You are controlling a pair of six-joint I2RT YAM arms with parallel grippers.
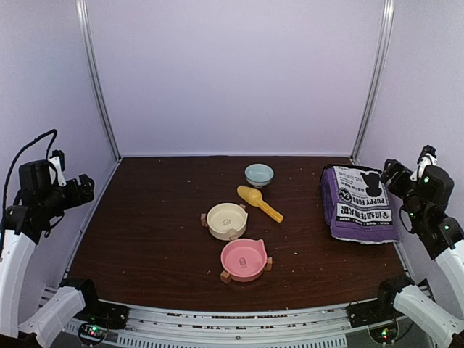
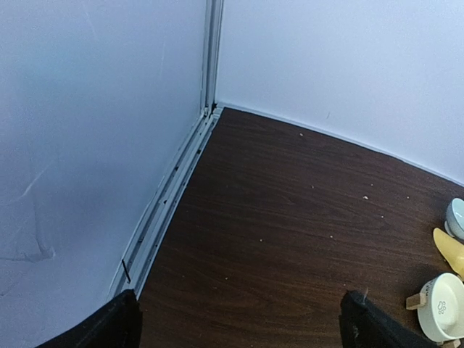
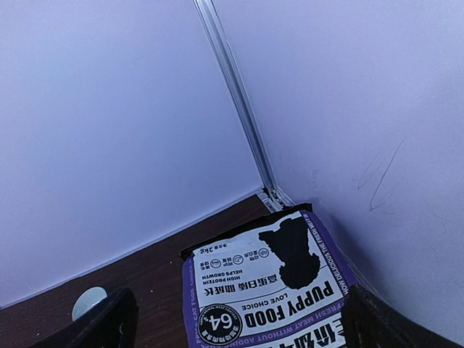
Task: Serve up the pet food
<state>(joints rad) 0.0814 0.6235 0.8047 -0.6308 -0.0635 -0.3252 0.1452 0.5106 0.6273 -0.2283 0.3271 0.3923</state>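
Left gripper (image 2: 239, 297) hangs over the dark table (image 1: 145, 239), well left of the cream bowl (image 1: 227, 220), fingers (image 2: 109, 326) spread wide, nothing between them. Right gripper (image 3: 241, 293) hovers far to the right of that bowl, fingers (image 3: 384, 326) spread wide too, above the purple puppy food bag (image 1: 359, 203) lying flat. Pink bowl (image 1: 244, 259) sits just on the near side of the cream bowl, yellow scoop (image 1: 259, 203) just beyond it to the right, pale blue bowl (image 1: 259, 175) further back. The pet food itself is hidden from view; a few pale specks dot the table.
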